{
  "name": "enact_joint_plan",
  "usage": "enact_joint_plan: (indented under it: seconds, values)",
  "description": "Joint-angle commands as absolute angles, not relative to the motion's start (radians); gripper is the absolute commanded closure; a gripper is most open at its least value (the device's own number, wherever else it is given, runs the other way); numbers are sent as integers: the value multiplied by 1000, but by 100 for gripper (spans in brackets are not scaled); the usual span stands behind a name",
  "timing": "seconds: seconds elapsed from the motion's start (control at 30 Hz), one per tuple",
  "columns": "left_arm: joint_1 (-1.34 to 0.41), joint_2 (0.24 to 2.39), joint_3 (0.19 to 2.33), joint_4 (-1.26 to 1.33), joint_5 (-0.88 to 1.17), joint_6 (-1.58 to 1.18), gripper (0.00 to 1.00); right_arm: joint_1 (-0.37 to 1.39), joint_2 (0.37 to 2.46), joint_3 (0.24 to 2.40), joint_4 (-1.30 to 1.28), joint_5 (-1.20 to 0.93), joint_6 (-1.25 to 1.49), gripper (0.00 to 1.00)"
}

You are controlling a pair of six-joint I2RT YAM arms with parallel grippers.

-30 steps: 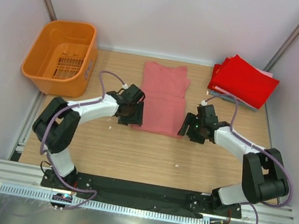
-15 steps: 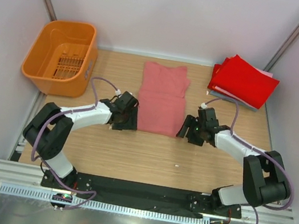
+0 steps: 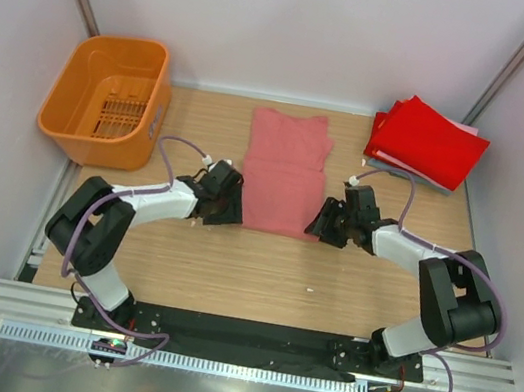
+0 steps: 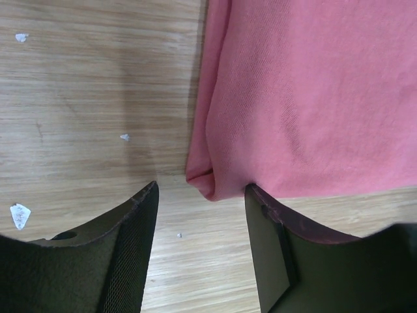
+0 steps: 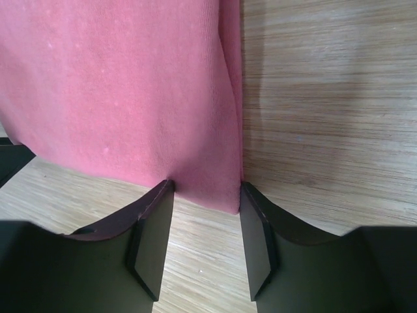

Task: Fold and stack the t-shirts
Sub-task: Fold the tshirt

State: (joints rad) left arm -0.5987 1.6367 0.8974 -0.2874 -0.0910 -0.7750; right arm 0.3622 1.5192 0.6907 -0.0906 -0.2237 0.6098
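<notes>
Top view first: the salmon-pink shirt (image 3: 284,172) lies folded into a long strip down the middle of the table (image 3: 258,277), its short end facing the arms. Both arms reach in low and meet that near edge, one at each corner.

Left gripper (image 3: 226,208) is down at the near-left corner. On its wrist camera the left gripper (image 4: 201,189) stands wide open, with the rounded fold of the salmon-pink shirt (image 4: 306,98) poking into the gap and bare wood showing on one side. Nothing is held.

Right gripper (image 3: 330,223) sits at the near-right corner. Up close, the right gripper (image 5: 205,186) is parted more narrowly, and the corner of the salmon-pink shirt (image 5: 117,85) fills the space between its fingers (image 5: 257,241). The cloth lies flat, so it looks unpinched, though I can't say whether the pads brush its edges.

Over at the far right, the red shirt (image 3: 426,139) sits folded on top of the thin grey and pale ones (image 3: 387,163). The orange basket (image 3: 107,98) stands at the far left.
</notes>
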Motion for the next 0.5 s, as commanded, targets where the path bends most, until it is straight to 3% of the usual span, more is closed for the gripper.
enact_joint_plan:
  seconds: [0.0, 0.1, 0.2, 0.37, 0.47]
  values:
    - [-586, 1667, 876, -232, -114, -788, 44, 365, 1555, 663, -121, -222, 614, 50]
    - [-581, 1681, 874, -216, -114, -792, 48, 365, 1554, 663, -123, -224, 615, 53]
    - [-580, 1690, 862, -199, -109, -793, 59, 365, 1554, 661, -123, -230, 617, 59]
    - [-580, 1698, 853, -178, -88, -793, 95, 365, 1542, 638, -106, -256, 633, 74]
    - [-580, 1701, 850, -175, -75, -795, 100, 365, 1532, 618, -84, -267, 650, 82]
